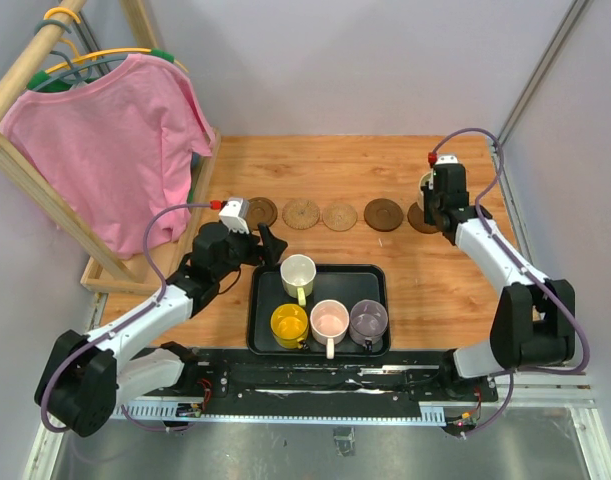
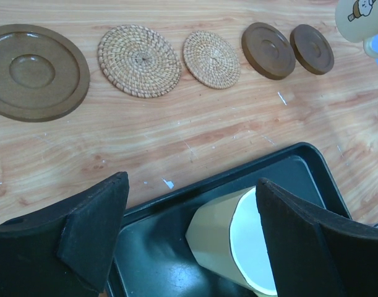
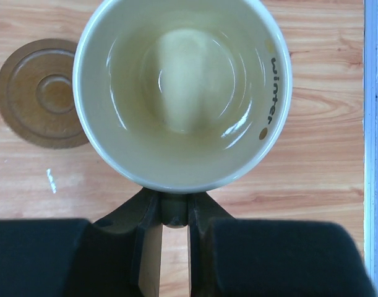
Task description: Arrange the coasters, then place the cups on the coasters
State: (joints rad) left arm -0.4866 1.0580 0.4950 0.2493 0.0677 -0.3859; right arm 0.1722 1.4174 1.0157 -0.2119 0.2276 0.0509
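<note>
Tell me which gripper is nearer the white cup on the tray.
Left. The left gripper hangs open over the white cup in the far-left corner of the tray; the right gripper is across the table, shut on the handle of the cream cup near the rightmost coaster.

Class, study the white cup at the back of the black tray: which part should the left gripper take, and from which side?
Probably its body, from the far left. The white cup stands upright, its handle faces the yellow cup on the crowded near side, and the open left gripper is lined up on it from the far left.
</note>
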